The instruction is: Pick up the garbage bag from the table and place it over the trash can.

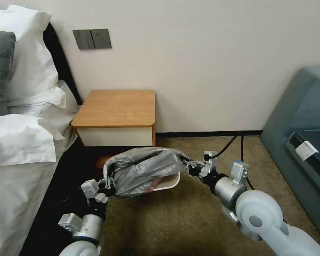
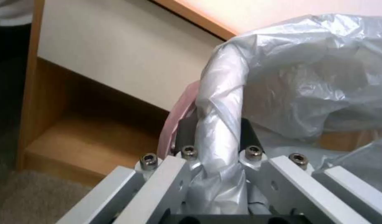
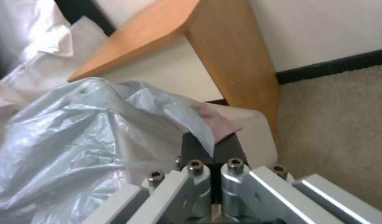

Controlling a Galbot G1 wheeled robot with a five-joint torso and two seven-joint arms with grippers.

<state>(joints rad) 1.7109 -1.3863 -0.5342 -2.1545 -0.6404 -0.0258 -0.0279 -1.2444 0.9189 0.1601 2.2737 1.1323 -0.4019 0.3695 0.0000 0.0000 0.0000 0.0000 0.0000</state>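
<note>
The grey crinkly garbage bag (image 1: 144,170) hangs stretched between my two grippers, over the cream trash can (image 1: 169,182) on the carpet in front of the table (image 1: 117,108). My left gripper (image 1: 108,183) is shut on the bag's left edge; the trash can's rim, wrapped in the garbage bag (image 2: 218,124), runs between its pads beside a pink edge. My right gripper (image 1: 187,164) is shut on the right edge, pinching thin plastic of the garbage bag (image 3: 75,130) over the trash can (image 3: 257,133) rim. Most of the can is hidden under the bag.
A bed with white pillows (image 1: 28,117) lies along the left. A grey sofa (image 1: 302,135) stands at the right. A black cable loops from my right gripper back along my right arm. Open carpet (image 1: 174,220) spreads in front of the can.
</note>
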